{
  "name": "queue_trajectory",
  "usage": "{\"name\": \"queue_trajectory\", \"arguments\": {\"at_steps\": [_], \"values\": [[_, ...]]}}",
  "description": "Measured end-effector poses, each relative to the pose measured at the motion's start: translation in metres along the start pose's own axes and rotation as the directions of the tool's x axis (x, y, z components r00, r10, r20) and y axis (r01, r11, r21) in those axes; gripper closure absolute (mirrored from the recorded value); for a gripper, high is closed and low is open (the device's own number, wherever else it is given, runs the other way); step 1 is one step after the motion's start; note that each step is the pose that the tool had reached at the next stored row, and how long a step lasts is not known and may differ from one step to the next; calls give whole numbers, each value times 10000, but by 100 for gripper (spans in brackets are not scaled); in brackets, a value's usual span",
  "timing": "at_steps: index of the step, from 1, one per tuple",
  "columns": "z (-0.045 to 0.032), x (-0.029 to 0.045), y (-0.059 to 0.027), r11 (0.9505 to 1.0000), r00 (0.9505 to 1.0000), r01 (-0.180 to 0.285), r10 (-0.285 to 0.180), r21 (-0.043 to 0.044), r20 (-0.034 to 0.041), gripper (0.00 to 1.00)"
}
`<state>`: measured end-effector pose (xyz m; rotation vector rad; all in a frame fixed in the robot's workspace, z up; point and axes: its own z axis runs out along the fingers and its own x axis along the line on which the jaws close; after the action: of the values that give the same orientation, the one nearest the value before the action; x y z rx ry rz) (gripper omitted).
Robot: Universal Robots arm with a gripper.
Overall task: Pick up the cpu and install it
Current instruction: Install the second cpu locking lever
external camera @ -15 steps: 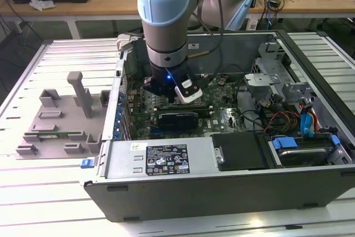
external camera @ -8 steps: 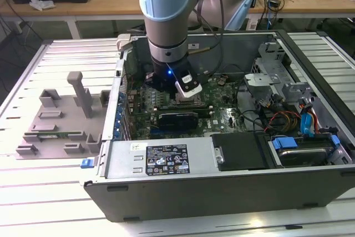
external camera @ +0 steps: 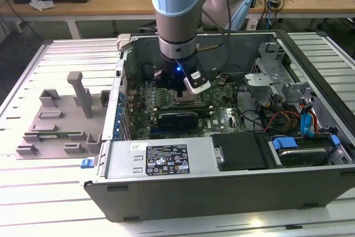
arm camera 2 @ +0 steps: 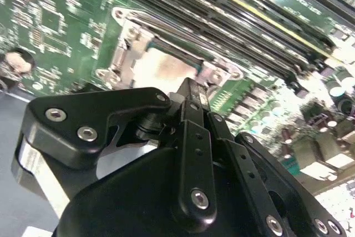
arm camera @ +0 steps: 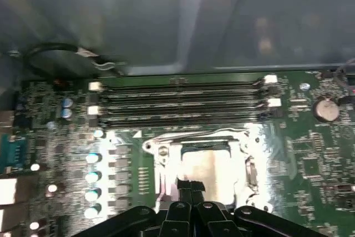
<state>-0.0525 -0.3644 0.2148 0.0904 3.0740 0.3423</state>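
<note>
In the exterior view the arm (external camera: 176, 9) hides the socket. In both wrist views the black linkage covers the near edge of the cpu (arm camera: 209, 166) (arm camera 2: 161, 69) (its glare blurs the rim); the jaws are shut on nothing.

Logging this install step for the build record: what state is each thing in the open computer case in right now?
Shiny silver-grey square cpu: lying flat inside the socket frame, under the gripper.
Metal socket frame: open, its middle uncovered.
Black gripper: low over the cpu; shut, holding nothing.
Grey computer case: side panel off, motherboard exposed.
Long black memory slots: end latches upright.
</note>
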Motion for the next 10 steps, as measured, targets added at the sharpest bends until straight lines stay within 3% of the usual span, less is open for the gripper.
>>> {"name": "queue_trajectory", "arguments": {"at_steps": [5,8,10], "values": [[14,-141,37,9999,10000,-78,78,134,27,89],[-3,-149,64,9998,10000,-80,79,200,30,89],[-54,-152,83,9997,10000,-77,77,214,31,89]]}}
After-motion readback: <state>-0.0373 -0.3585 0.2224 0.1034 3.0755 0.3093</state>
